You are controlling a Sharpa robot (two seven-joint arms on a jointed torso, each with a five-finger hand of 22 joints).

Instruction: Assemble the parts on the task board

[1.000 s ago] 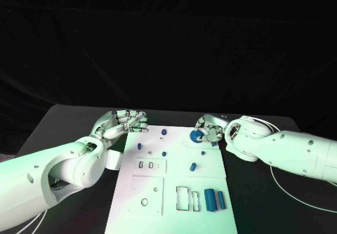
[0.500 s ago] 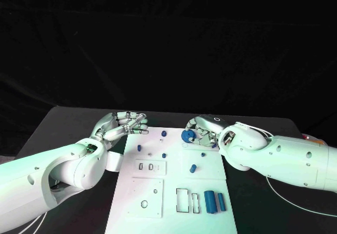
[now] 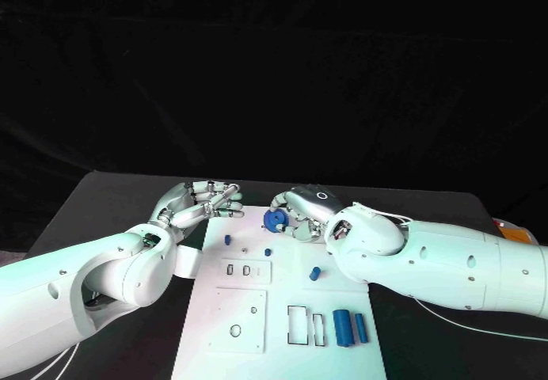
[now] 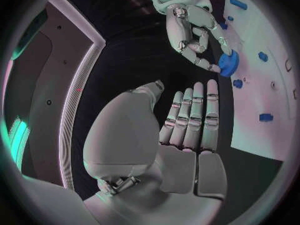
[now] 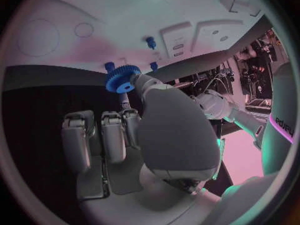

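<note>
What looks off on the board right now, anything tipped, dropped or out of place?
Nothing stands out. The right hand holds the blue gear over the far end of the task board; the left hand is open beside the board. The two blue bars lie straight near the board's close end.

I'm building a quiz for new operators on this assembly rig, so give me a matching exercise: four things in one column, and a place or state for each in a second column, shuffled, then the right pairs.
Things:
1. blue gear
2. left hand
3. two long blue bars
4. task board

Places or states:
A. lying side by side at the board's near right
B. white plate in the middle of the black table
C. held in the right hand over the board's far end
D. holding nothing, beside the board's far left corner

Pairs: 1-C, 2-D, 3-A, 4-B
</note>
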